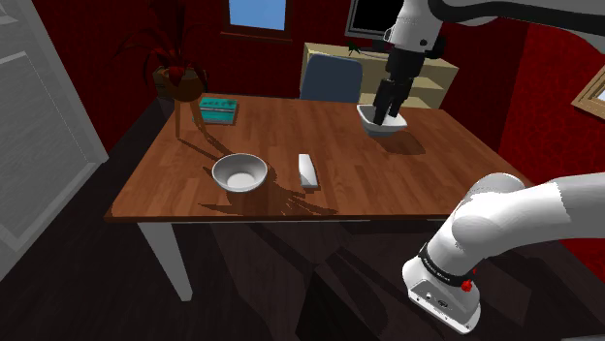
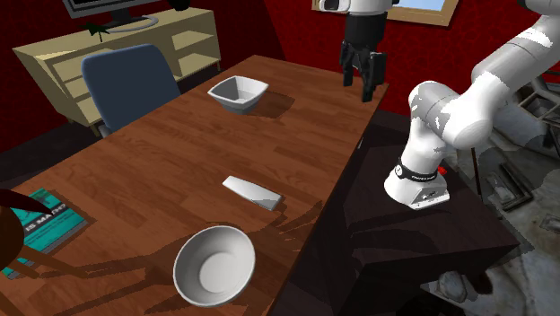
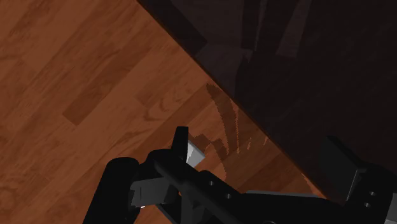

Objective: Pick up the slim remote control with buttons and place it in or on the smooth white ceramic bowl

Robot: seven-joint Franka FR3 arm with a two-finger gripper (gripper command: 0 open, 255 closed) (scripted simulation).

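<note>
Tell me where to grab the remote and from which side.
Take the remote at its middle, across the narrow width, probably coming straight down from above. It lies flat on the table, long and thin, so only its two long edges give the fingers something to close on. The round bowl beside it stands apart.

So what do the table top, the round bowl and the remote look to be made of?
Table top: wood, brown with clear grain and plank lines. Round bowl: smooth plain white, possibly ceramic, not certain. Remote: plain light grey slab, no buttons visible; material unclear.
</note>
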